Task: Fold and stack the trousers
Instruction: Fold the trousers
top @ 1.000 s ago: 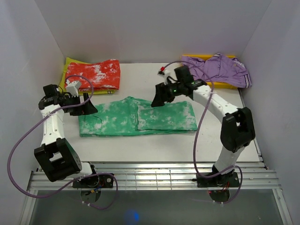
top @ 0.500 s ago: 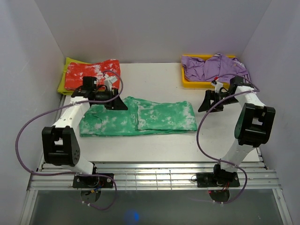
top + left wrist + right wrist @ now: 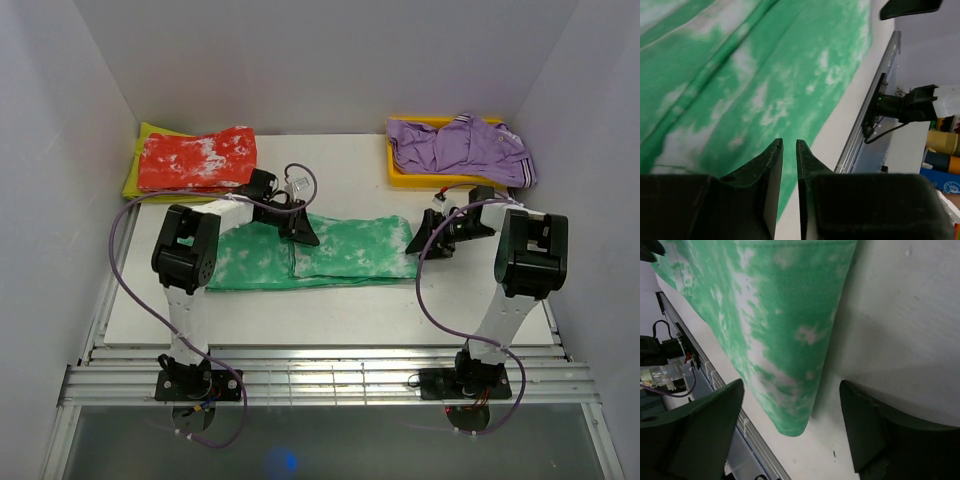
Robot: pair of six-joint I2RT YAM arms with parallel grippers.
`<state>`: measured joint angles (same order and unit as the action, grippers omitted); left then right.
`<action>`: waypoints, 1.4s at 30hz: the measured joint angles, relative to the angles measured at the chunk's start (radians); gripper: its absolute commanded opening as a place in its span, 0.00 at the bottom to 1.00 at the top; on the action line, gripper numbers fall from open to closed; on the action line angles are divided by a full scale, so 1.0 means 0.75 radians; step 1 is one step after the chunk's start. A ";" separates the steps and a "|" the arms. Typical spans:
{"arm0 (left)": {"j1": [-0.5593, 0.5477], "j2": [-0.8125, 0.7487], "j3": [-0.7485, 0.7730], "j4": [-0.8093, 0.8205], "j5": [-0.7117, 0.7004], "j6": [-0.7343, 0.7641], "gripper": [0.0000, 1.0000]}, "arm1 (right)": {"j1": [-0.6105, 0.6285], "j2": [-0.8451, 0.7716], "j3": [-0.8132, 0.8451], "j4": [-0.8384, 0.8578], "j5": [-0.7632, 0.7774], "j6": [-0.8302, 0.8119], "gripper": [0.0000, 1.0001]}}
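Observation:
The trousers (image 3: 330, 255) lie flat across the middle of the table, bright green with white blotches, with a fold layer on their right half. My left gripper (image 3: 300, 228) hangs low over their far edge near the middle. In the left wrist view the cloth (image 3: 740, 75) fills the left and middle, and the gripper (image 3: 789, 145) shows only a narrow slit between its jaws, with nothing in it. My right gripper (image 3: 425, 240) is at the trousers' right end. It stands wide open (image 3: 791, 385), its fingers (image 3: 700, 430) either side of the cloth's rounded corner (image 3: 790, 405).
A red-and-white folded garment (image 3: 197, 160) lies on a yellow-green cloth at the back left. A purple garment (image 3: 460, 145) sits in a yellow tray (image 3: 400, 176) at the back right. White walls close three sides. A metal rail (image 3: 320, 375) runs along the front.
My left arm swung in from the left to the trousers' middle while its jaws narrowed. My right arm left the middle, went out right, and now sits at the trousers' right end.

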<state>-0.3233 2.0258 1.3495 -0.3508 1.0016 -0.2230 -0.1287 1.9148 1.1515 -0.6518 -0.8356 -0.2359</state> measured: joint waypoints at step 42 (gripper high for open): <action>0.087 0.185 0.028 -0.284 -0.074 0.217 0.14 | 0.141 0.427 0.310 0.360 -0.312 0.398 0.14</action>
<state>-0.2581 2.1647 1.3708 -0.5640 0.9463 -0.0605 -0.0227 2.2353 1.3838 -0.3820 -1.0698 0.0624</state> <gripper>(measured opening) 0.146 0.125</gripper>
